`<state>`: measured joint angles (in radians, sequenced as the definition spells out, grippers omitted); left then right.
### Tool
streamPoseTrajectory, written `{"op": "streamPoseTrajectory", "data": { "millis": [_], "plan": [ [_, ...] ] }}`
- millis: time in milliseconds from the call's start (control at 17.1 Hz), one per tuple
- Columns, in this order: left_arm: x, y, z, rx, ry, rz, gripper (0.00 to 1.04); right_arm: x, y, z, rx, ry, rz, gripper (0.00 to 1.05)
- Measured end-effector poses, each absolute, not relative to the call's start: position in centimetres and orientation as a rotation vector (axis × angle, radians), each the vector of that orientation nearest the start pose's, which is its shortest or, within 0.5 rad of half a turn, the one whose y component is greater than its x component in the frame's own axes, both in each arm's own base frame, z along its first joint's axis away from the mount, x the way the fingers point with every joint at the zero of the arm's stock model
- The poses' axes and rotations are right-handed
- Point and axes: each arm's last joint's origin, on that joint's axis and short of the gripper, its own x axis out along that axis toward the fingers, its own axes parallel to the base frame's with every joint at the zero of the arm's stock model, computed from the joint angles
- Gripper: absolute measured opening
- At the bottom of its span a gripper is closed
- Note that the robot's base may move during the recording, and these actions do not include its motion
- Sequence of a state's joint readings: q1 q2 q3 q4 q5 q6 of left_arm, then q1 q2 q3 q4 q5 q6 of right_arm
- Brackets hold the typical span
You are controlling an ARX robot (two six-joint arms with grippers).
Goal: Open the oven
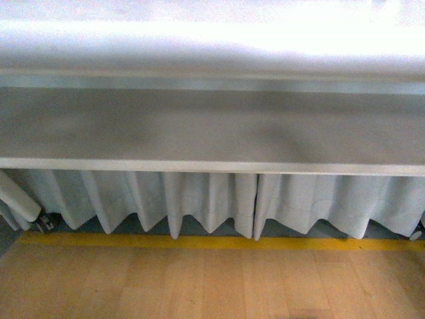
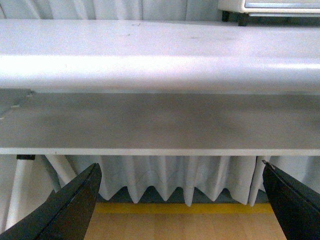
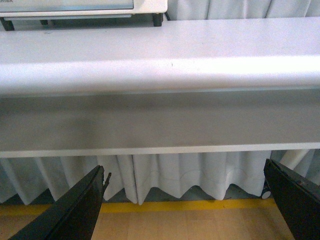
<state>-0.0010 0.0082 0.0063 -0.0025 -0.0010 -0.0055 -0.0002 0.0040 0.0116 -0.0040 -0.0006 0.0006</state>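
Observation:
Only the bottom edge of the cream-white oven [image 2: 272, 6] shows in the left wrist view, standing on the white table [image 2: 150, 45] on dark feet. The right wrist view catches the oven [image 3: 85, 6] the same way, its base and feet at the table's far side. Its door, handle and knobs are out of view. The front view does not show the oven. My left gripper [image 2: 180, 172] is open, well short of the table's front edge and below its top. My right gripper [image 3: 185, 172] is likewise open and empty, low in front of the table.
The table's thick front edge [image 1: 212, 46] and a grey panel [image 1: 212, 126] beneath it face me. A white pleated skirt [image 1: 199, 199] hangs below. A yellow line [image 1: 212, 242] runs across the wooden floor [image 1: 199, 286]. White curtains [image 2: 100, 9] hang behind the table.

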Motion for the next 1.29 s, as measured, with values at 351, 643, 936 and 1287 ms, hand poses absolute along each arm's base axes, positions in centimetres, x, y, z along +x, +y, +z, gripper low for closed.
{"op": "streamPoseTrajectory", "data": {
  "millis": [351,643,936,1287],
  "plan": [
    [9.78,-0.01,16.47,-0.001,0.005,0.000,0.98,9.72,0.00,16.68,-0.001,-0.004,0.000,0.98],
    [9.78,-0.01,16.46,0.000,0.006,0.000,0.98,9.72,0.00,16.69,-0.001,-0.005,0.000,0.98],
    [9.78,-0.01,16.47,0.000,0.005,-0.001,0.98,9.72,0.00,16.68,0.000,-0.004,0.000,0.98],
    [9.78,-0.01,16.46,0.001,0.007,-0.001,0.98,9.73,0.00,16.66,-0.001,-0.002,0.000,0.98]
  ]
}}
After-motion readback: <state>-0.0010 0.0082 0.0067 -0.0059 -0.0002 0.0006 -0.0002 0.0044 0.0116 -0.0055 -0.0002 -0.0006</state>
